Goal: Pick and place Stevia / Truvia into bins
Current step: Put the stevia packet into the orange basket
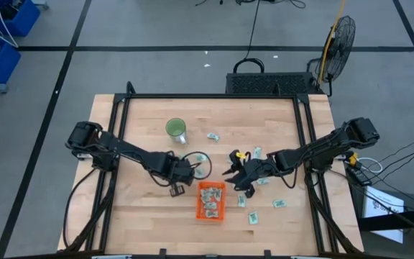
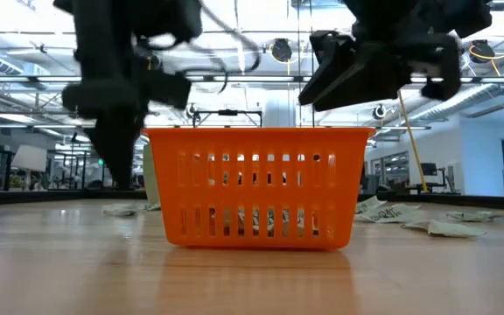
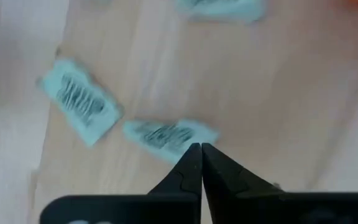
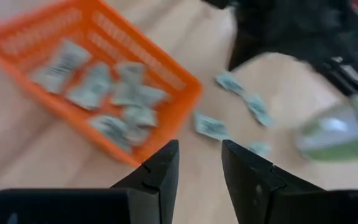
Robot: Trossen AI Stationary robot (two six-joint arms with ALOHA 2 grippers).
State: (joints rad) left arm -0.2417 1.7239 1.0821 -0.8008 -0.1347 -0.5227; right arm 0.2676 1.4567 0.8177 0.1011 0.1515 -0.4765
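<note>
Here the wooden table (image 1: 142, 208) is bearing everything; the orange tray (image 1: 210, 200) is sitting near its front middle, several Stevia sachets (image 4: 98, 93) lying inside. The left gripper (image 1: 192, 169) is hovering just left of the tray, its fingers (image 3: 188, 168) pressed together and empty above two sachets (image 3: 169, 134). The right gripper (image 1: 234, 175) is hanging beside the tray's right, jaws parted, holding nothing. Loose sachets (image 1: 279, 203) are lying scattered to the right
</note>
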